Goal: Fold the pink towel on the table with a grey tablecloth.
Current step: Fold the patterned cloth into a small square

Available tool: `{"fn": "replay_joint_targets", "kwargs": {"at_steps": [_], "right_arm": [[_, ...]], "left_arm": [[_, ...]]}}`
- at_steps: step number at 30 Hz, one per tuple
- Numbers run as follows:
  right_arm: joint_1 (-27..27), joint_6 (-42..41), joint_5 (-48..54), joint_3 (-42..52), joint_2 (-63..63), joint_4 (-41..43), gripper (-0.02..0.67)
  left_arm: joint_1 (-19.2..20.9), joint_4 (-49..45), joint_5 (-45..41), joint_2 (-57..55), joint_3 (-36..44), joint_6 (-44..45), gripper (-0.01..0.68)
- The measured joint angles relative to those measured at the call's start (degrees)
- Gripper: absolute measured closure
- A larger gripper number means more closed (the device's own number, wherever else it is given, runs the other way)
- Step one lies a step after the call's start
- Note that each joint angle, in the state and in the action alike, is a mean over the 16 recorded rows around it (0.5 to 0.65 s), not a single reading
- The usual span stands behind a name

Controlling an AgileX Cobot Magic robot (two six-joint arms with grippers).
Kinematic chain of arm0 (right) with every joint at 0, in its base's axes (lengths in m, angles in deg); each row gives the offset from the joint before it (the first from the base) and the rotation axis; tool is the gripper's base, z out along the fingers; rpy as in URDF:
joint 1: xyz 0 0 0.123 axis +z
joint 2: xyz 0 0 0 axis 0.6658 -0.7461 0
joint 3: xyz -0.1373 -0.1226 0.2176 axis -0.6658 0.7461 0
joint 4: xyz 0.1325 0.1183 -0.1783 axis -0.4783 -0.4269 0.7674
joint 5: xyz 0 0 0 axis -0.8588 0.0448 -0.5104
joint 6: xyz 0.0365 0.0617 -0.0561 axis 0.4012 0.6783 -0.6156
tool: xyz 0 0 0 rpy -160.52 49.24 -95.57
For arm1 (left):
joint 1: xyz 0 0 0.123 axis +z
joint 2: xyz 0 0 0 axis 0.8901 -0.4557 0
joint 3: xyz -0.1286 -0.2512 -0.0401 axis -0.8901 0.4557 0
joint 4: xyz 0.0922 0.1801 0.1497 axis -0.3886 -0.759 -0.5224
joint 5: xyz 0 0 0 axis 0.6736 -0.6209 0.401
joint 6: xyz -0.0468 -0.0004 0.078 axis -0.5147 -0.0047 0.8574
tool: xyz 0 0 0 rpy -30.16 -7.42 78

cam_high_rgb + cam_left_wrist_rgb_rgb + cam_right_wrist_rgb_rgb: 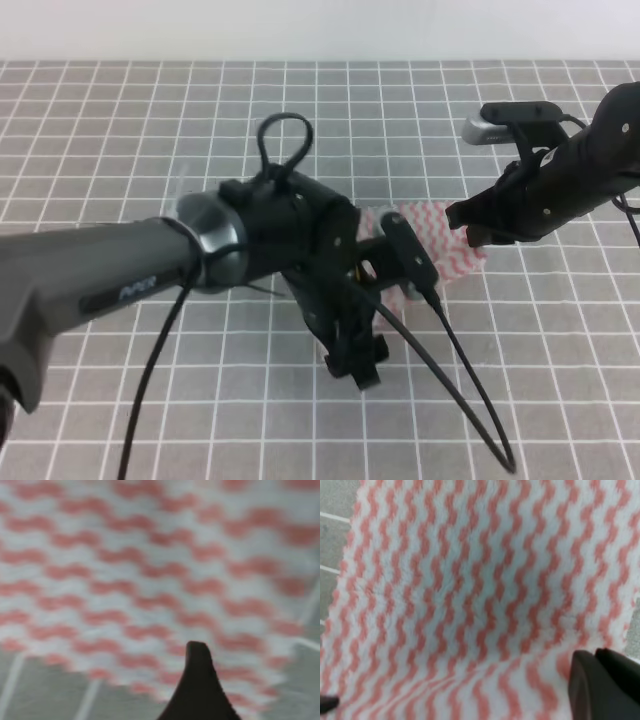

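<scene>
Both arms are low over the pink towel [440, 240] on the table with a grey tablecloth [120, 130], so this looks like the edge-grab step before a fold. Left gripper [197, 680] shows one fingertip at the towel's near edge; right gripper [600, 682] sits on a raised crease. Can't tell jaw state on either. Next move probably needs both pinches confirmed on cloth before lifting.

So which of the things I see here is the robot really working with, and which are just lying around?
Part of the job:
- pink towel
- table with a grey tablecloth
- left gripper
- right gripper

Just lying about:
- nothing that I can see
</scene>
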Motion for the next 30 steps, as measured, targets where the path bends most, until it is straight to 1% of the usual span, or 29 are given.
{"fn": "replay_joint_targets", "kwargs": {"at_steps": [6, 13, 17, 19, 23, 30], "right_arm": [[0.02, -0.05, 0.01, -0.03, -0.20, 0.00, 0.664], [-0.02, -0.13, -0.09, 0.03, 0.16, -0.15, 0.665], [-0.03, -0.13, -0.09, 0.03, 0.16, -0.19, 0.665], [-0.04, -0.13, -0.09, 0.03, 0.16, -0.20, 0.665], [-0.05, -0.12, -0.08, 0.01, -0.02, -0.19, 0.665], [-0.06, -0.06, -0.17, -0.05, -0.29, -0.11, 0.665]], "left_arm": [[-0.89, -3.79, 1.03, -0.23, 0.01, -3.80, 0.197], [-1.04, -7.84, 3.62, -0.62, 0.00, -8.10, 0.199], [-1.04, -9.41, 4.29, -0.68, 0.01, -9.38, 0.225], [-1.04, -9.53, 4.45, -0.65, 0.03, -9.58, 0.272], [-1.03, -10.31, 4.43, -0.66, 0.03, -9.86, 0.391], [-0.85, -14.53, 4.88, -0.59, 0.04, -11.07, 0.595]]}}
